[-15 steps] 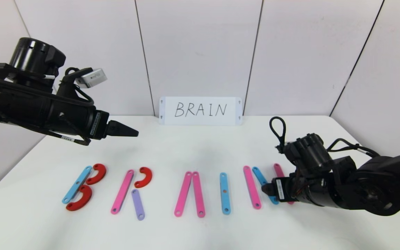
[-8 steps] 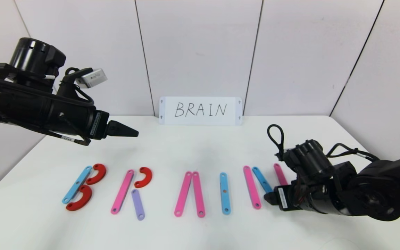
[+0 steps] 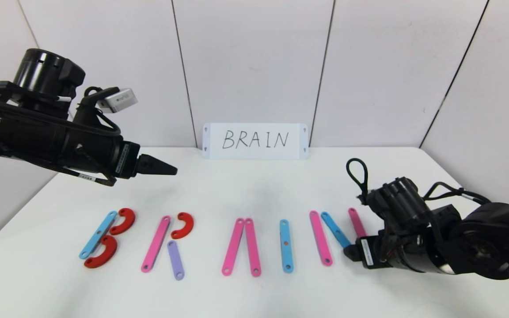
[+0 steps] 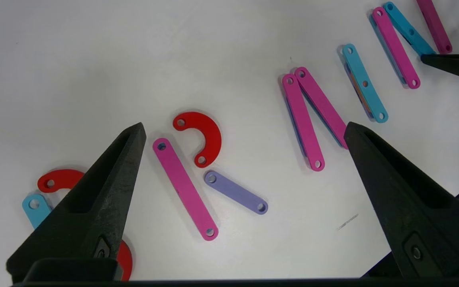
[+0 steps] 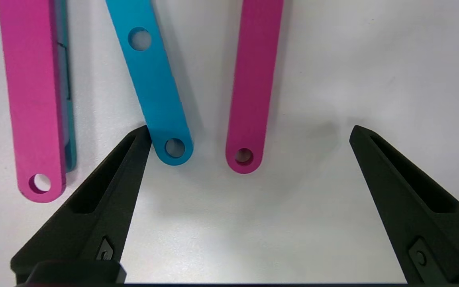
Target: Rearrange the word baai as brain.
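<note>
The word lies in a row on the white table [image 3: 254, 190]. A blue bar [image 3: 97, 234] with two red curves makes B. A pink bar [image 3: 156, 243], a red curve [image 3: 183, 225] and a purple bar [image 3: 175, 260] make R. Two pink bars [image 3: 242, 246] make A, and a blue bar [image 3: 285, 245] makes I. A pink bar [image 3: 320, 238], a blue bar [image 3: 336, 229] and a dark pink bar [image 3: 357, 222] make N. My right gripper [image 3: 349, 252] is open and empty, low at the near ends of the N's blue bar [image 5: 153, 79] and dark pink bar [image 5: 253, 79]. My left gripper [image 3: 166, 168] is open and empty, hovering above the R.
A white card [image 3: 255, 140] with BRAIN handwritten on it stands against the back wall. Bare table lies in front of the letters and behind them.
My right gripper has drawn back from the N's bars towards the near right, hiding the lower ends of two of them from my head camera. It has pushed the lower end of the blue bar to the right; the other bars lie still. The left arm has barely moved.
</note>
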Controlling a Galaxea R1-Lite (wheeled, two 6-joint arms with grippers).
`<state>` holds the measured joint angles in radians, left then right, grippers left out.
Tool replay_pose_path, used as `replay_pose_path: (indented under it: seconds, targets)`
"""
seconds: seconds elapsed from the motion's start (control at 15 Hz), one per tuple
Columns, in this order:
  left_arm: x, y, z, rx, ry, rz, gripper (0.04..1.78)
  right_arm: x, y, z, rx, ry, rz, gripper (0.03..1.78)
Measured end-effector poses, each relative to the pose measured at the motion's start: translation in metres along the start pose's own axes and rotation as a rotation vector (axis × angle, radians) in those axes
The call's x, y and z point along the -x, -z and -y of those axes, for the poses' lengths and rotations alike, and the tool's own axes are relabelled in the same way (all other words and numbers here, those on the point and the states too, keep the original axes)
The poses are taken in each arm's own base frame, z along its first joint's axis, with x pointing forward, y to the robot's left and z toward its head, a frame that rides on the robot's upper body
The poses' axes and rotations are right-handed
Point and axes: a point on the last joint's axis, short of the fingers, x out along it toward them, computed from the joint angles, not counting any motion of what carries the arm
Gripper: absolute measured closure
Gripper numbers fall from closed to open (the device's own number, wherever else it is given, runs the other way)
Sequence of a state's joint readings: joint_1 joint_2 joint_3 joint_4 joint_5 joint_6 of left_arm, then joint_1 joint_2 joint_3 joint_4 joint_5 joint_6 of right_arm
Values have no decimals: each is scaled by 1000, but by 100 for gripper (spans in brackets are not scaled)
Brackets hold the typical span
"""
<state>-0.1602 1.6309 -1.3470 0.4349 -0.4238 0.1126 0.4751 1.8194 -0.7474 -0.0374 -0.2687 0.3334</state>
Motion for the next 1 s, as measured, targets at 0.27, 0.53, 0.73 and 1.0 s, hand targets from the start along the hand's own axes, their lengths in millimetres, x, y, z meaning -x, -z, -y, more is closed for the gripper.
replay_pose_path:
  seconds: [0.27,0.53,0.73,1.0]
  targets:
    - [0,0,0,0,1,-1,8,0,-1,5,-15,10,0,8]
    - [-1,0,1,-2,3,-3,8,3,-3,7,-26,1,13,8]
    - [-1,0,2,-4,4,-4,8,9,-9,3,-35,-29,51,8]
    - [-1,0,2,-4,5,-4,8,8,-25,-5,-42,-52,90,8]
